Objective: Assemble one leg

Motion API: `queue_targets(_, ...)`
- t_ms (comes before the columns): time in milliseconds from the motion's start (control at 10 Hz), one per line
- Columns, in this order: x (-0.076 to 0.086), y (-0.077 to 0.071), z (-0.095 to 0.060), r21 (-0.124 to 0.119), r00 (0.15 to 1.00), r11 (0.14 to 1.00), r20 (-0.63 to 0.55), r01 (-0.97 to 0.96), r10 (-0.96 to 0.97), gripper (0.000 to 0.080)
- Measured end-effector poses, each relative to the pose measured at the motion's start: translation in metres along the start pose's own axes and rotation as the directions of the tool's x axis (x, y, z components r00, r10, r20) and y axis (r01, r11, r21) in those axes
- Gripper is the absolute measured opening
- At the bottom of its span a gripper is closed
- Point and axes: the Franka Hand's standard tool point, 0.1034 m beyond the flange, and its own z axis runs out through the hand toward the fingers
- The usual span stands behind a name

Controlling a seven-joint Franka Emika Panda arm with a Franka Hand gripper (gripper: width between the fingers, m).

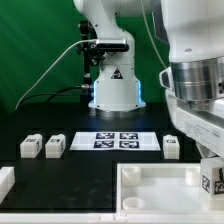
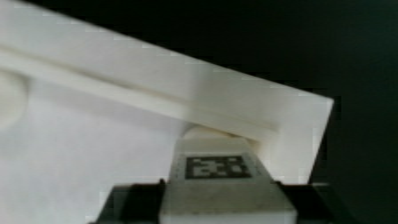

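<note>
Exterior view: leg (image 1: 212,180) held at the view's right edge, over the corner of the white panel (image 1: 160,185). Rigid, light, smooth plastic by the look; best gripped on the flat sides. Three spare legs (image 1: 42,146) and the marker board (image 1: 116,141) well apart on the dark surface (image 1: 70,175).

Wrist view: end effector (image 2: 215,192) closed onto the leg (image 2: 217,165), tag facing the camera. Panel's (image 2: 107,120) raised rim close beneath, likely to snag.
</note>
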Motion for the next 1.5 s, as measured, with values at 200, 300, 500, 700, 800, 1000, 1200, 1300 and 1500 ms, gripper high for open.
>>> queue_targets(200,0.0008,-0.0017,-0.0002,0.009,0.978,0.978,0.012,-0.21,0.21,0.0294)
queue_targets(300,0.0008,-0.0009,0.0004,0.007,0.957,0.957,0.012,-0.289,0.289,0.0294)
queue_targets(500,0.0028,-0.0013,-0.0003,0.011,0.903,0.903,0.006,-0.43,0.43,0.0294)
queue_targets(700,0.008,-0.002,-0.0017,0.019,0.887,0.887,-0.005,-0.462,0.462,0.0295)
queue_targets(800,0.0071,-0.0016,-0.0012,0.018,0.889,0.888,-0.005,-0.459,0.459,0.0295)
queue_targets(1000,0.0066,-0.0015,-0.0011,0.018,0.891,0.891,-0.006,-0.454,0.455,0.0586)
queue_targets(1200,0.006,-0.0014,-0.001,0.017,0.893,0.893,-0.006,-0.449,0.449,0.0638)
queue_targets(1300,0.0059,-0.0014,-0.001,0.017,0.894,0.894,-0.006,-0.448,0.449,0.0646)
queue_targets(1500,0.0057,-0.0014,-0.0009,0.017,0.894,0.894,-0.006,-0.447,0.447,0.0649)
